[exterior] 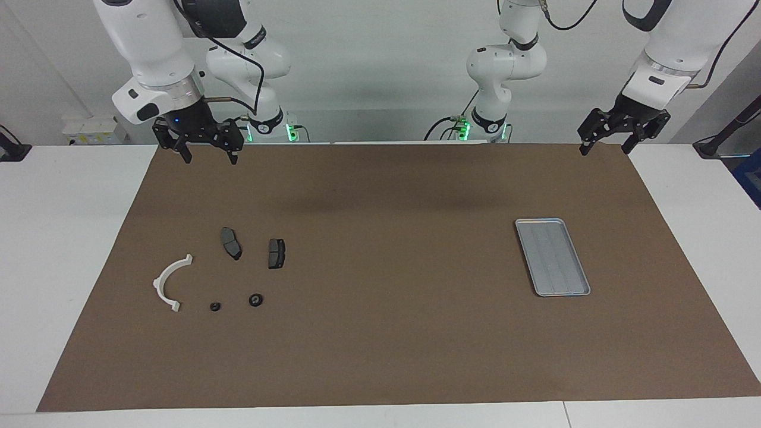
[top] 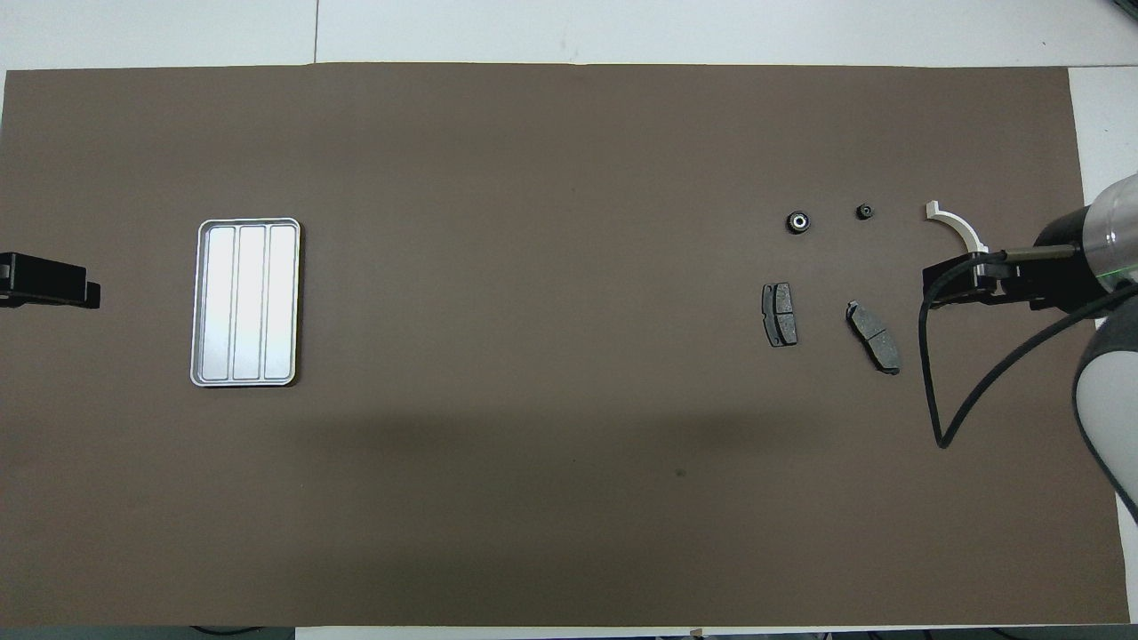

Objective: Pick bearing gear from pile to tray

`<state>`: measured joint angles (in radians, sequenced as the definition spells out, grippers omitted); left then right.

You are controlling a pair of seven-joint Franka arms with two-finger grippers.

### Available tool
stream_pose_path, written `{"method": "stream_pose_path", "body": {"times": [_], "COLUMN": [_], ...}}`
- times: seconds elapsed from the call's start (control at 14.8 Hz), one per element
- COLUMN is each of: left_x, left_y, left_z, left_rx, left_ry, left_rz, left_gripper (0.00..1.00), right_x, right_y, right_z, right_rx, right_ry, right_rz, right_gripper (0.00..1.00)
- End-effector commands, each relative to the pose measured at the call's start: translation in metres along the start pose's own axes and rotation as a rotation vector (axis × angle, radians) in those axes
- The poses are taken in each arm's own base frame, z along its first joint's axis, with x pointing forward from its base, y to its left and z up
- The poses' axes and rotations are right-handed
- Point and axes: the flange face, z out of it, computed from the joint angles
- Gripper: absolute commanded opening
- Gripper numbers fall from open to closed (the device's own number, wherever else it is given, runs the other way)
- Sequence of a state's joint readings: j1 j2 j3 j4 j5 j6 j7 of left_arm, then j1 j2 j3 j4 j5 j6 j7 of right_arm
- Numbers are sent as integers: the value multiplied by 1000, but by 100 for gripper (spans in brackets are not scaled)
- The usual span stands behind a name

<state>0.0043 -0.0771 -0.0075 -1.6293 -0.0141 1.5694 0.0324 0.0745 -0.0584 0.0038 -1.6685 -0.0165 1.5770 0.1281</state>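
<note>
The pile lies on the brown mat toward the right arm's end: a white half-ring bracket (exterior: 169, 282) (top: 958, 229), two dark grey brake pads (exterior: 230, 242) (exterior: 276, 252) (top: 780, 314) (top: 873, 335), a small black round piece (exterior: 215, 307) (top: 862, 211) and a larger black round piece with a bright centre (exterior: 256, 299) (top: 797, 220). The silver ridged tray (exterior: 553, 257) (top: 246, 302) lies empty toward the left arm's end. My right gripper (exterior: 210, 157) (top: 944, 286) hangs open and empty, high over the mat's right end. My left gripper (exterior: 605, 148) (top: 53, 283) hangs open and empty over the mat's left end.
The brown mat (exterior: 380, 333) covers most of the white table (exterior: 59, 238). A black cable (top: 929, 373) loops down from the right arm. In the overhead view the raised right gripper covers one end of the white bracket.
</note>
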Motion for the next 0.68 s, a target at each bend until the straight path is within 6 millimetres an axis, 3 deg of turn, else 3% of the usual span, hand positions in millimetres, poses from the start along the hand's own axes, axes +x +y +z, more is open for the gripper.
{"method": "stream_pose_path", "body": {"times": [0.0, 0.61], "left_x": [-4, -4], "left_y": [1, 2], "left_z": [-1, -1], "left_rx": [-10, -10], "left_ry": [-9, -9], "left_rz": [9, 11], "left_gripper": [100, 100], "right_x": [0, -1], "right_y": [3, 5], "right_z": [-4, -8], "right_rx": [27, 27], "right_ry": [13, 29], "right_rz": [-11, -17], "right_gripper": [100, 100]}}
